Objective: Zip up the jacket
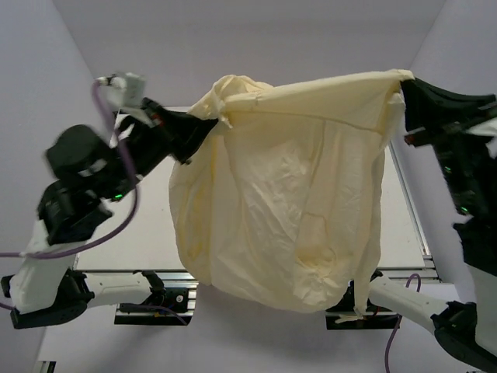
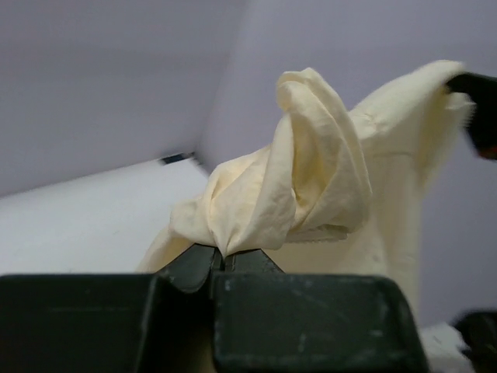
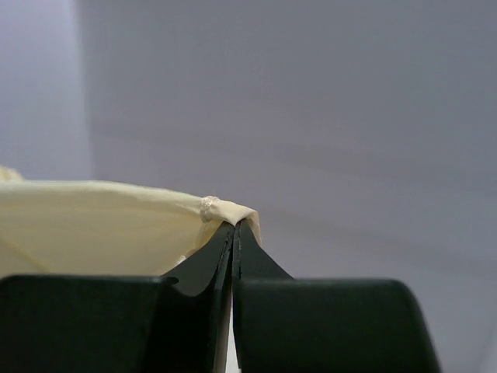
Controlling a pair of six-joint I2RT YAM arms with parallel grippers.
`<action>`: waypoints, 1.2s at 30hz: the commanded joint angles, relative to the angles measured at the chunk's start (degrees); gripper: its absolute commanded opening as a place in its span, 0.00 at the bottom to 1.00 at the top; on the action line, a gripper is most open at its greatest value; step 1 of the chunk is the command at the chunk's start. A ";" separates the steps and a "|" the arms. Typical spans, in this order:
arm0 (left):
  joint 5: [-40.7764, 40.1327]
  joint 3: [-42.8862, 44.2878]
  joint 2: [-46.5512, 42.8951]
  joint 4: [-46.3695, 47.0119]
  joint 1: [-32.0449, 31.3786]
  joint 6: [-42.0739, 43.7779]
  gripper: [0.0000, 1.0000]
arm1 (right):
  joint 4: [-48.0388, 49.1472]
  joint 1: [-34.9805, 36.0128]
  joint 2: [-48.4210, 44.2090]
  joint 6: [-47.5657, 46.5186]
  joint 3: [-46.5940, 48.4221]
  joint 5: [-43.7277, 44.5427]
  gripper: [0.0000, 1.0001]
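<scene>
Jacket (image 1: 279, 202) held up over the worktop (image 1: 151, 233) by my two hands.
I see the cloth hanging spread out in the air above the worktop, its top edge stretched from one hand to the other. My left hand (image 1: 200, 132) is pressed together on a bunched fold at one upper end. My right hand (image 1: 409, 84) pinches the other upper corner, its fingers tight on the cloth.

- The top camera looks from far back, behind both arms (image 1: 78, 179), which rise at the frame's sides.
- Wrist cameras sit close behind the left gripper (image 2: 221, 260) and right gripper (image 3: 235, 230).
- All three see the jacket (image 1: 287, 202).
</scene>
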 commanded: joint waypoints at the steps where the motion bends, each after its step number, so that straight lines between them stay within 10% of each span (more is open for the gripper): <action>1: -23.29 -6.02 6.85 -2.12 0.42 -0.85 0.09 | 6.45 -0.11 4.04 -2.99 -6.22 18.15 0.00; 5: -28.44 -10.08 16.76 -3.16 6.96 -4.61 0.18 | 12.25 -1.15 9.57 -4.23 -17.21 28.29 0.00; 10: -8.71 -11.32 33.29 -0.80 27.21 -10.35 0.16 | 11.99 -21.35 24.32 11.67 -23.81 2.14 0.00; 11: -8.36 -7.57 40.37 -0.54 28.62 -8.61 0.25 | 13.57 -22.85 30.53 13.60 -23.73 -0.34 0.00; 14: -2.94 5.75 50.70 -0.01 30.04 -4.12 0.95 | 13.33 -24.63 46.15 13.53 -14.22 -5.09 0.00; 18: 2.45 22.64 65.90 -2.11 31.71 -3.41 0.98 | 2.71 -25.42 65.36 14.49 8.21 -7.56 0.00; 20: 5.50 26.47 67.69 -3.87 33.63 -3.93 0.98 | -4.76 -25.59 72.21 15.46 16.22 -8.27 0.22; 26: 9.13 0.59 50.14 2.79 34.88 -4.02 0.98 | -1.02 -25.42 57.64 19.76 0.40 -13.63 0.89; 36: 15.19 -52.77 12.95 17.11 34.70 -15.44 0.98 | 7.09 -23.40 21.36 26.63 -53.86 -13.37 0.89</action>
